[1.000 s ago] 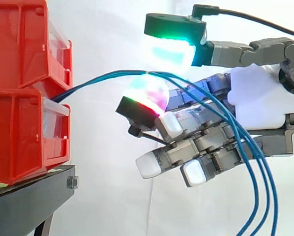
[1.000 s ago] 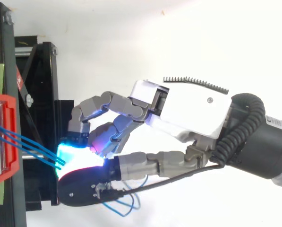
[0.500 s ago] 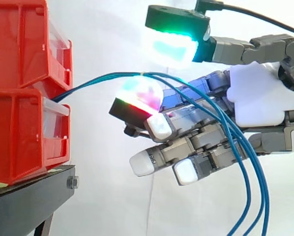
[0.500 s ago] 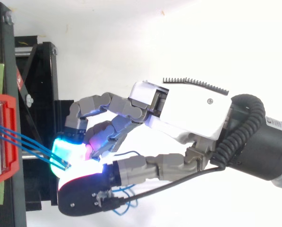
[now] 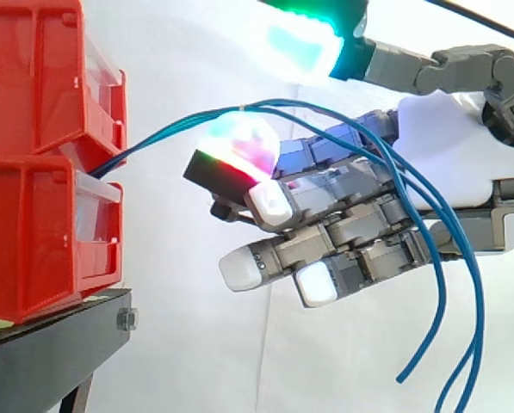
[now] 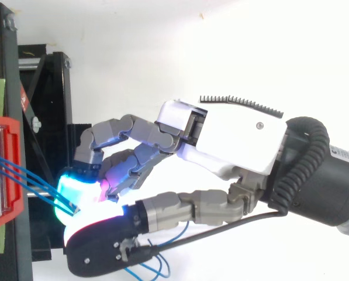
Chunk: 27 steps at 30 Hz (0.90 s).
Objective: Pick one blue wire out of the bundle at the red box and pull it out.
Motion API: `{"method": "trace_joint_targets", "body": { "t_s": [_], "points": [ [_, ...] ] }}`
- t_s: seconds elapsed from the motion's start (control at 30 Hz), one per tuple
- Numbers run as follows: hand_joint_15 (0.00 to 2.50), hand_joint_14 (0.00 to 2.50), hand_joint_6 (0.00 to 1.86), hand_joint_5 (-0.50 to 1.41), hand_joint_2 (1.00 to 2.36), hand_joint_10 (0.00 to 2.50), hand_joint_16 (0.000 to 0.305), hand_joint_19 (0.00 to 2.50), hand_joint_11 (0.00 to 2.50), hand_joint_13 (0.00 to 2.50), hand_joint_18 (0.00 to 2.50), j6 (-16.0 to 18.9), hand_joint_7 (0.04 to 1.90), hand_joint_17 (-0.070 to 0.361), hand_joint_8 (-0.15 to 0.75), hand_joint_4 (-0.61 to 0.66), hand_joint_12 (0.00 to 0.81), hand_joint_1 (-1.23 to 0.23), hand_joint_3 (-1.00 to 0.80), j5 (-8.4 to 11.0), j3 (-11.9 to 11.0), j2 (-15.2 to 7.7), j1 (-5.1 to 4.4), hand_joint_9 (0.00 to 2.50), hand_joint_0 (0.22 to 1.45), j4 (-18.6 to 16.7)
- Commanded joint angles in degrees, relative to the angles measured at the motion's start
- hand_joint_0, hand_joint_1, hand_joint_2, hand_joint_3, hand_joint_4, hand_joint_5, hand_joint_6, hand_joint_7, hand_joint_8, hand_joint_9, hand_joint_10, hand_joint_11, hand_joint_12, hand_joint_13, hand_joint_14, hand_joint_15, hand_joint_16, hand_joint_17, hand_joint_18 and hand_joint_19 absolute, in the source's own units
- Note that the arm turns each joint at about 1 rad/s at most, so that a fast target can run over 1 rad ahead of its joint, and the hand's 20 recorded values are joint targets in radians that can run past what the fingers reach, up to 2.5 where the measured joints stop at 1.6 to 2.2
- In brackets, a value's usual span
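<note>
Three blue wires (image 5: 166,131) draped, ungripped, over open hand (image 5: 472,155), now seemingly nearer red box (image 5: 33,249).

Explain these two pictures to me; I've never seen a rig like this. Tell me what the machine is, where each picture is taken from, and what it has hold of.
This is a robot arm ending in a mechanical hand with fingers and a thumb; the glowing tips are part of it. One picture is taken from the side, level with the work, the other from above. On the left of the side view, red bins are stacked on a black stand. Thin blue wires come out at the bins, drape over one glowing fingertip and hang down past the palm. The thumb is above them with a gap, so nothing is pinched yet.
</note>
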<state>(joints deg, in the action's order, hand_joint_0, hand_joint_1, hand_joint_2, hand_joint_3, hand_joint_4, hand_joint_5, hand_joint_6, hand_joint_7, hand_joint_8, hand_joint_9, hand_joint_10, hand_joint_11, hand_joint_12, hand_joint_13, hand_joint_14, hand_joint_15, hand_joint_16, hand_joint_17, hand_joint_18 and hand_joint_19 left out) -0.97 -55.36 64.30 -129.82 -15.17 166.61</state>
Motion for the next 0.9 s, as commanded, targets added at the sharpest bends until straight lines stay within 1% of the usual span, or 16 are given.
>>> {"method": "trace_joint_targets", "body": {
  "t_s": [0.0,0.1,0.3,0.37,0.43,0.5,0.53,0.63,0.7,0.87],
  "points": [
    [0.39,0.01,0.87,-0.16,1.01,0.02,0.063,0.55,0.68,0.66,0.75,0.0,1.12,0.142,0.39,0.23,0.481,-0.74,-0.35,-0.01,0.0,0.0,-0.03,0.84,0.58,-0.1],
    [0.39,0.01,0.87,-0.16,1.01,0.02,0.063,0.55,0.69,0.67,0.76,0.0,1.15,0.141,0.392,0.21,0.479,-0.76,-0.29,0.07,0.0,0.0,-0.03,0.84,0.59,0.0],
    [0.39,0.01,0.9,-0.16,1.02,0.02,0.062,0.56,0.69,0.68,0.78,-0.2,1.14,0.141,0.397,0.15,0.478,-0.77,-0.15,-0.1,0.0,0.0,-0.03,0.87,0.58,0.0],
    [0.39,0.01,0.91,-0.16,1.02,0.02,0.063,0.56,0.7,0.69,0.79,-0.4,1.12,0.141,0.396,0.12,0.477,-0.77,-0.13,-0.1,0.0,0.0,-0.03,0.88,0.57,0.0],
    [0.39,0.01,0.91,-0.16,1.02,0.02,0.067,0.55,0.65,0.72,0.83,-0.4,1.09,0.15,0.406,0.11,0.496,-0.74,-0.14,-0.19,0.0,0.0,-0.03,0.9,0.57,0.0],
    [0.36,0.01,0.9,-0.15,1.01,0.01,0.069,0.54,0.5,0.74,0.86,-0.4,1.06,0.156,0.394,0.09,0.505,-0.73,-0.14,-0.1,0.0,0.0,-0.03,0.92,0.57,0.0],
    [0.35,0.01,0.9,-0.15,1.01,0.01,0.069,0.54,0.49,0.74,0.86,-0.4,1.05,0.156,0.39,0.08,0.505,-0.73,-0.14,-0.1,0.0,0.0,-0.03,0.92,0.57,0.0],
    [0.35,0.01,0.87,-0.15,1.01,0.01,0.07,0.54,0.47,0.74,0.86,-0.4,1.09,0.158,0.38,0.08,0.507,-0.72,-0.13,-0.1,0.0,0.0,-0.03,0.93,0.56,0.1],
    [0.35,0.01,0.86,-0.14,1.02,0.01,0.07,0.53,0.46,0.74,0.87,-0.2,1.15,0.158,0.378,0.06,0.509,-0.74,-0.08,-0.1,0.0,0.0,-0.03,0.93,0.56,0.1],
    [0.36,0.01,0.89,-0.16,1.02,0.02,0.067,0.53,0.55,0.73,0.85,-0.4,1.18,0.15,0.387,0.03,0.494,-0.79,0.01,-0.01,0.0,1.0,-0.03,0.91,0.6,0.6]
  ]
}}
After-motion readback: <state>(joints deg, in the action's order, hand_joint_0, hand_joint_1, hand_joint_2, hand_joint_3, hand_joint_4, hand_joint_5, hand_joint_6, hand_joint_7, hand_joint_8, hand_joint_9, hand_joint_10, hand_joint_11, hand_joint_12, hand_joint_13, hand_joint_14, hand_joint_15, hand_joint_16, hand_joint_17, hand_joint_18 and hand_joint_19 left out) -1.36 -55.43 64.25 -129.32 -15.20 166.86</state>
